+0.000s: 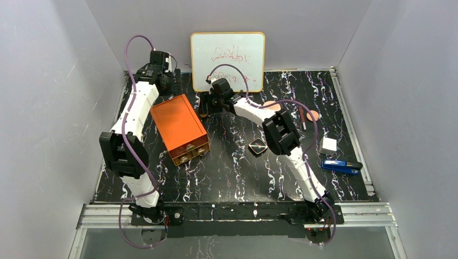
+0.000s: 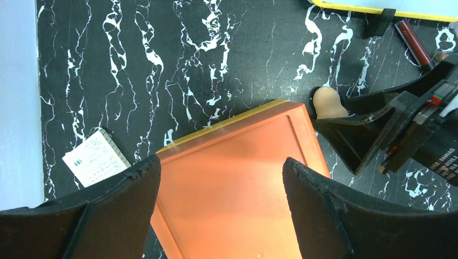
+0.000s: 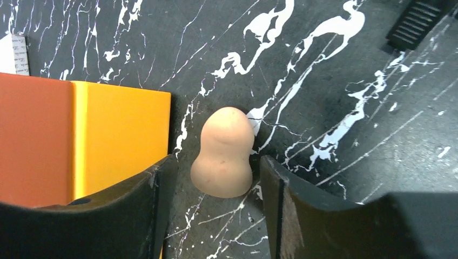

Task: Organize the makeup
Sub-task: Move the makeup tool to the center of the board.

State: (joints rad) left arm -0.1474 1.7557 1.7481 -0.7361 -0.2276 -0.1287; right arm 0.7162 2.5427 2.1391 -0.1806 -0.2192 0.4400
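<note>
Makeup sponge (image 3: 222,154), tan and egg-shaped, sits between the fingers (image 3: 156,199) of the right gripper (image 3: 217,162). They are spread to either side of it with a sliver of gap at each, so nothing is clasped. It lies near the far edge of the table (image 1: 232,167), just beside the far corner of the orange box (image 1: 178,129). The left gripper (image 2: 221,167) hangs over that box, fingers apart and empty. The black compact (image 1: 258,146) lies mid-table, and the peach disc (image 1: 312,115) lies toward the far right.

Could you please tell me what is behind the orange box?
A tan sponge stands by the orange box's far right corner, between the right gripper's open jaws. From overhead, that gripper largely covers it.
</note>
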